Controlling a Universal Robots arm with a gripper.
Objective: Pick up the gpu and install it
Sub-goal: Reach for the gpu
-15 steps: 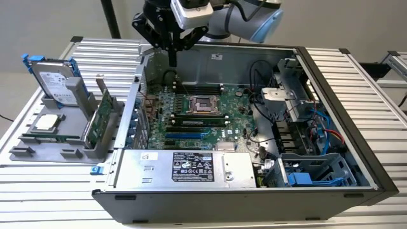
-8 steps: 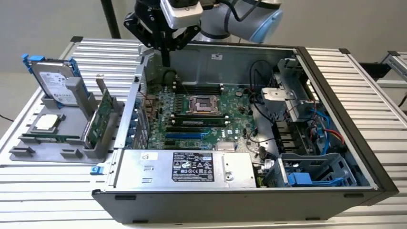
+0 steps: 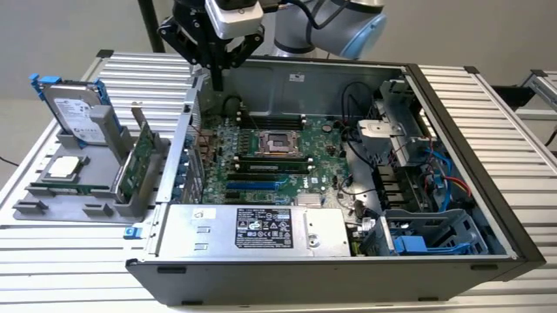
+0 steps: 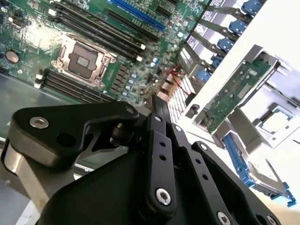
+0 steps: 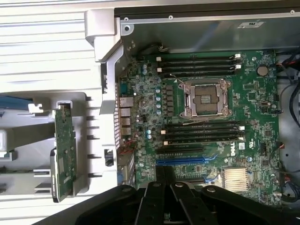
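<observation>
Gpu (image 3: 137,164) stands on edge in grey rack (image 3: 39,195) just outside case (image 3: 261,282), untouched. Gripper (image 3: 218,81) above case's back corner, pinched narrow, empty. Card likely light, stiff, fragile; best gripped by bare top edge.

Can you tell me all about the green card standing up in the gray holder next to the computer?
The gpu is a flat green circuit board dotted with tiny parts, with a thin silver metal bracket at one end. It stands upright on its edge, slotted into the gray holder beside the open computer case. Only the holder touches it. The gripper is apart from it, above the case's edge, holding nothing.
</observation>
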